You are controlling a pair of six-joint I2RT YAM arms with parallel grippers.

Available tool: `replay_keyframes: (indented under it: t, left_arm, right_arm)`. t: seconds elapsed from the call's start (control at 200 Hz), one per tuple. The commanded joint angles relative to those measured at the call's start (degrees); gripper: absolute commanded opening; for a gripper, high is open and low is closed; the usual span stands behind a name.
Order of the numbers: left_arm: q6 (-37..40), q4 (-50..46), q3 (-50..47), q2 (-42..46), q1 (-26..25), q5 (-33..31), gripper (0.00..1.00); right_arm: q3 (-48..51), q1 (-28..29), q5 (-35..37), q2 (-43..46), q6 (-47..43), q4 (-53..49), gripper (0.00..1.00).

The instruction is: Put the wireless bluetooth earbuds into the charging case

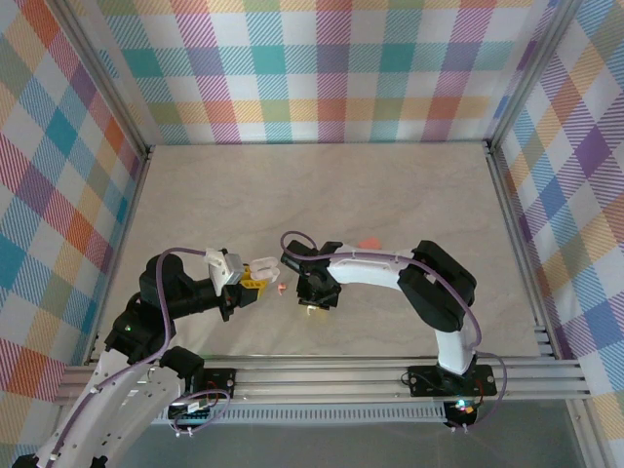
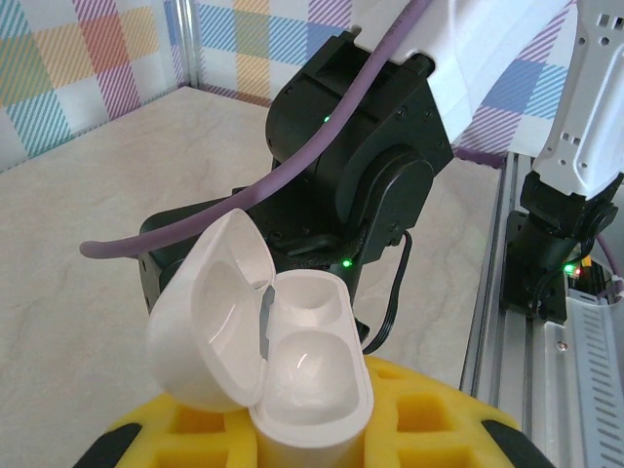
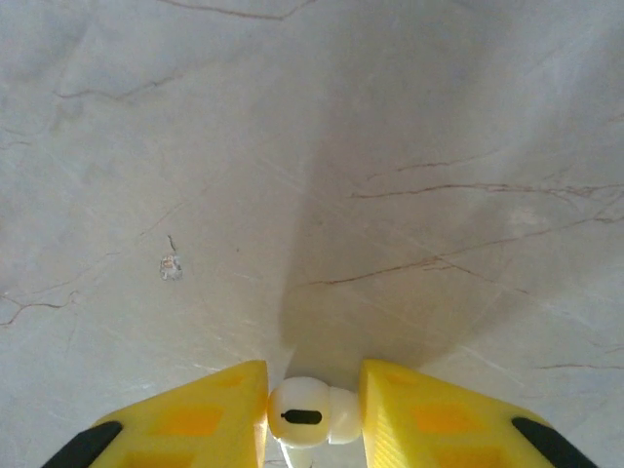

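Note:
A white charging case stands upright between the yellow pads of my left gripper, which is shut on it. Its lid is swung open to the left, and both wells are empty. From above, that case is at the tip of my left gripper, left of centre. My right gripper is part open around a white earbud, which sits between its yellow pads just over the table. From above, the right gripper points down a short way right of the case. A tiny salmon-pink earbud lies between the two grippers.
Another salmon-pink thing lies behind the right forearm. A small speck marks the marble tabletop. An aluminium rail runs along the near edge, and checked walls enclose the other three sides.

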State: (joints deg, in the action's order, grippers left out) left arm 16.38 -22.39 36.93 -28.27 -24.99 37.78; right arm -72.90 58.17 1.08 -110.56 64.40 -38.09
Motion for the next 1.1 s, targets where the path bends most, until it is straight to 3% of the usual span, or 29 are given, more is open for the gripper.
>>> replay_keyframes:
  t: [0.0,0.485,0.91,1.095]
  left_arm:
    - [1.2,0.8,-0.5,0.9,-0.1,-0.6,0.00]
    - [0.3,1.7,-0.8,1.3,0.0,-1.4,0.00]
    - [-1.3,2.9,-1.0,0.6,-0.1,-1.4,0.00]
    - [-4.4,10.0,-2.4,-0.6,0.0,-0.1,0.00]
  right_arm:
    - [0.0,1.1,-2.1,-2.6,-1.1,-1.1,0.28]
    - [-0.7,0.8,3.8,2.8,-4.2,-2.9,0.21]
    - [-3.9,-5.6,7.0,4.9,-16.5,-6.5,0.22]
    - [-4.7,-7.0,10.5,8.9,-20.7,-6.9,0.22]
